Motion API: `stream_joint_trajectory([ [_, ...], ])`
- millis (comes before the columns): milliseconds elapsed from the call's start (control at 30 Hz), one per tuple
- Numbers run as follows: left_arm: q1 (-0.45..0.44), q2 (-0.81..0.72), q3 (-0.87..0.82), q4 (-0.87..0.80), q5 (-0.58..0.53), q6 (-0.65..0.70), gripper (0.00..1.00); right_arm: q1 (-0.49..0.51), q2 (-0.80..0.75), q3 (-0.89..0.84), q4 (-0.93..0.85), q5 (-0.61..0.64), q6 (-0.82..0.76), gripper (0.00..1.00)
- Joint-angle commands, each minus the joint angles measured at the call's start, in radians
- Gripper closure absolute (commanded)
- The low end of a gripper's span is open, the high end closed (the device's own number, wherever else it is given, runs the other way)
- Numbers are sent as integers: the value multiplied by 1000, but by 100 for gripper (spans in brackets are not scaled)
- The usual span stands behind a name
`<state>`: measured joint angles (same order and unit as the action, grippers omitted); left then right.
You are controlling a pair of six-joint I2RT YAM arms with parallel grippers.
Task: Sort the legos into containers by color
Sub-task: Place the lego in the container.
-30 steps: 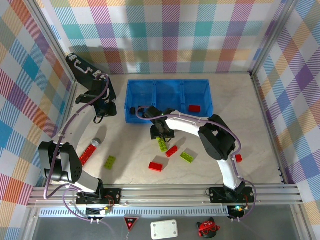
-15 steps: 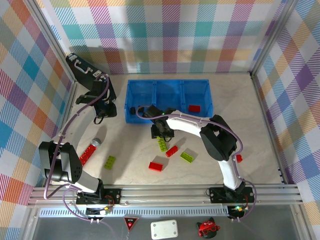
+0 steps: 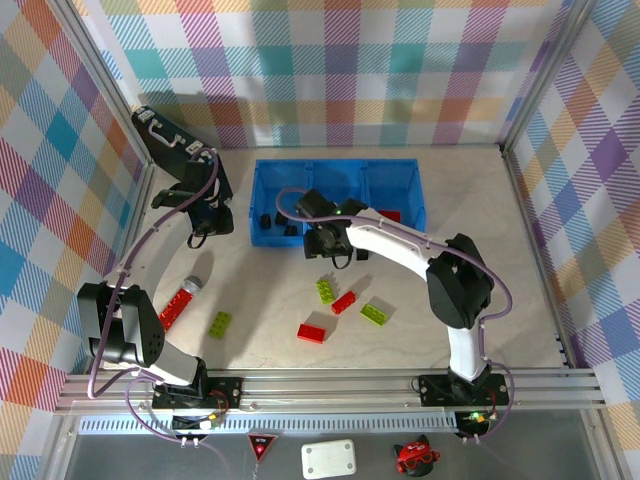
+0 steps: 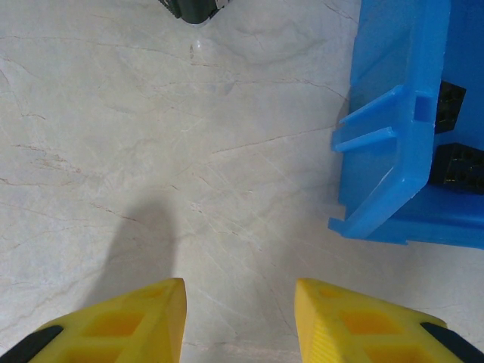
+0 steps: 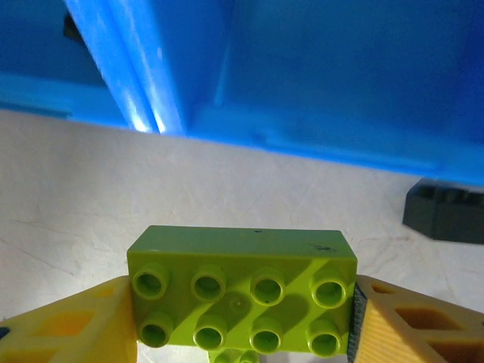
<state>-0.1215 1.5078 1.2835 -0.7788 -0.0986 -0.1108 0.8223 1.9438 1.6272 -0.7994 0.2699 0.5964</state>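
My right gripper (image 3: 325,243) (image 5: 242,321) is shut on a lime green lego (image 5: 242,265), held studs toward the camera just in front of the blue container (image 3: 338,163) (image 5: 318,83). A black lego (image 5: 446,212) lies on the table by the container's front wall. Loose on the table are green legos (image 3: 326,290) (image 3: 375,313) (image 3: 220,323) and red legos (image 3: 343,302) (image 3: 311,333). Black legos (image 3: 265,220) (image 4: 454,106) sit in the left compartment and a red lego (image 3: 388,216) in the right one. My left gripper (image 3: 210,225) (image 4: 238,318) hangs open over bare table beside the container's left end (image 4: 393,151).
A long red piece with a grey end (image 3: 172,310) lies at the left. A small red piece (image 3: 477,317) sits by the right arm. Plaid walls close in the table on three sides.
My right gripper has closed on the green lego and moved from the loose pile toward the container's front edge. The left arm has not moved.
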Motion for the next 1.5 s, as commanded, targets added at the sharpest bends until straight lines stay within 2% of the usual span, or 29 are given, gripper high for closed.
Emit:
stream_joint_trajectory([
  [0, 9, -20, -7, -2, -16, 5, 58, -49, -3, 47, -36, 11, -57, 37],
  [333, 9, -23, -10, -2, -18, 5, 58, -147, 129, 199, -38, -42, -115, 37],
  [733, 10, -18, -13, 0, 6, 3, 58, -195, 356, 462, -87, -60, -148, 37],
  [1233, 9, -28, -17, 4, 15, 3, 58, -240, 504, 617, -118, -77, -141, 37],
  [1467, 9, -26, -18, 4, 14, 3, 57, -249, 527, 636, -118, -86, -140, 35],
])
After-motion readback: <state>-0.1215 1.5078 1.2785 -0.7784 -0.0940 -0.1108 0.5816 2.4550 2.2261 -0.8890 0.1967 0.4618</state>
